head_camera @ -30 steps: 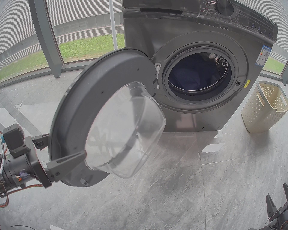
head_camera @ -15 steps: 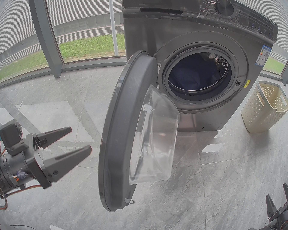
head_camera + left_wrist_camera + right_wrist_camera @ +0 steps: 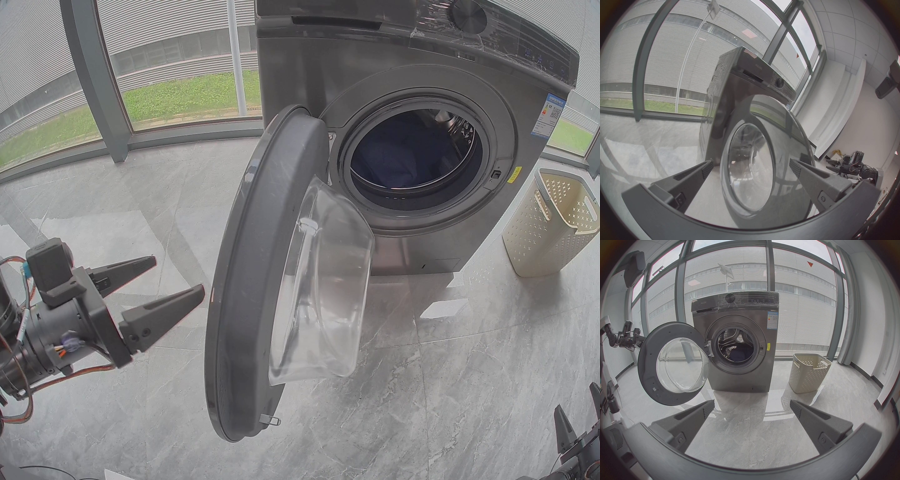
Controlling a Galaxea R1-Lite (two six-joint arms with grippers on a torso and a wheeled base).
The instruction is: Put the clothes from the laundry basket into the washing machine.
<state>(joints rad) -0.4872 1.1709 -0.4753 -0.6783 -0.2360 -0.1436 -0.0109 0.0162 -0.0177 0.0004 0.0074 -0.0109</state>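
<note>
The grey washing machine [image 3: 400, 69] has its round door [image 3: 262, 262] swung half open, edge-on to the head view, with the clear glass bowl [image 3: 325, 281] facing the drum. Dark blue clothes [image 3: 400, 162] lie inside the drum. The cream laundry basket [image 3: 556, 225] stands on the floor right of the machine, and no clothes show in it. My left gripper [image 3: 177, 275] is open, just left of the door's outer face [image 3: 784, 134] and apart from it. My right gripper [image 3: 576, 403] is open and low at the front right, well back from the machine [image 3: 740, 346] and the basket [image 3: 809, 372].
Grey marble floor [image 3: 437, 387] stretches open in front of the machine. Tall windows with metal posts [image 3: 94, 81] run behind and to the left. The half-open door [image 3: 673, 363] juts out into the space between my left arm and the drum opening.
The door has swung from wide open to half shut, away from my left gripper, which had straddled its rim. Since then the left gripper has shifted slightly towards the door.
</note>
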